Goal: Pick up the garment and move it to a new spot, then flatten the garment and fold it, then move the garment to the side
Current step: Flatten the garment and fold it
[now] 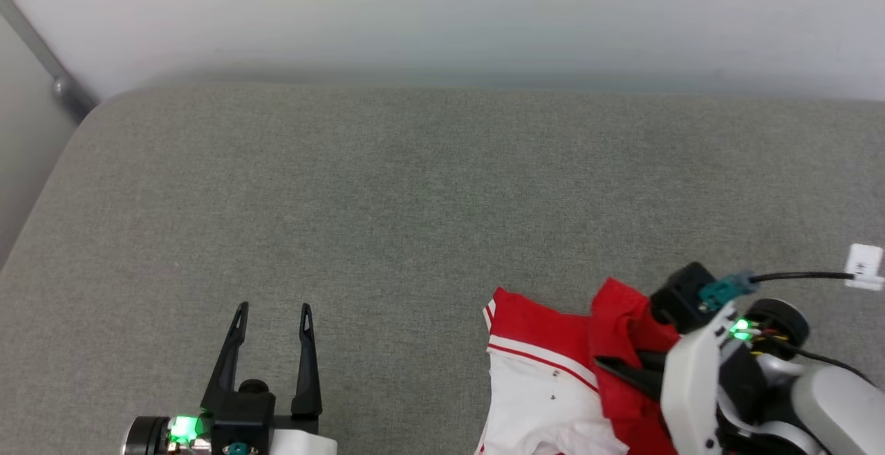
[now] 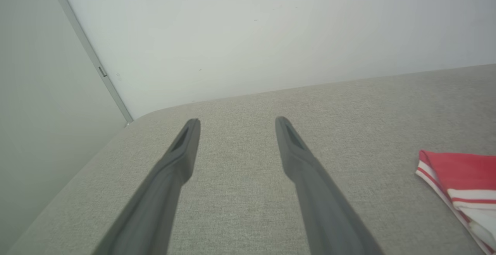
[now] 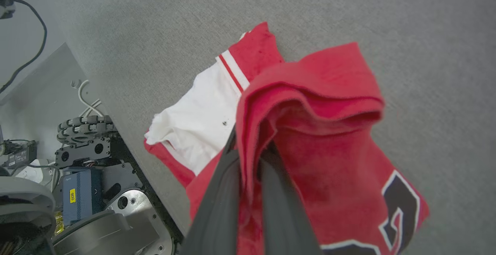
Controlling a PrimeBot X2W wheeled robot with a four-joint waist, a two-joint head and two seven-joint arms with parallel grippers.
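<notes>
The garment [image 1: 546, 358], a red jersey T-shirt with a white sleeve and red-white striped trim, lies bunched at the front right of the grey table. My right gripper [image 3: 250, 150] is shut on a red fold of the garment [image 3: 310, 104], which drapes over its dark fingers; part of a black white-outlined number shows at the lower right of the right wrist view. In the head view the right gripper [image 1: 612, 365] pinches the red cloth from the right. My left gripper [image 1: 273, 311] stands open over bare table at the front left, well apart from the garment [image 2: 461, 181].
The grey fabric-covered table [image 1: 415, 185] stretches wide to the back, where a white wall stands. Its left corner is rounded. A black cable with a white tag [image 1: 864, 267] runs off the right arm. The robot's base and wiring [image 3: 77, 193] lie below the table's front edge.
</notes>
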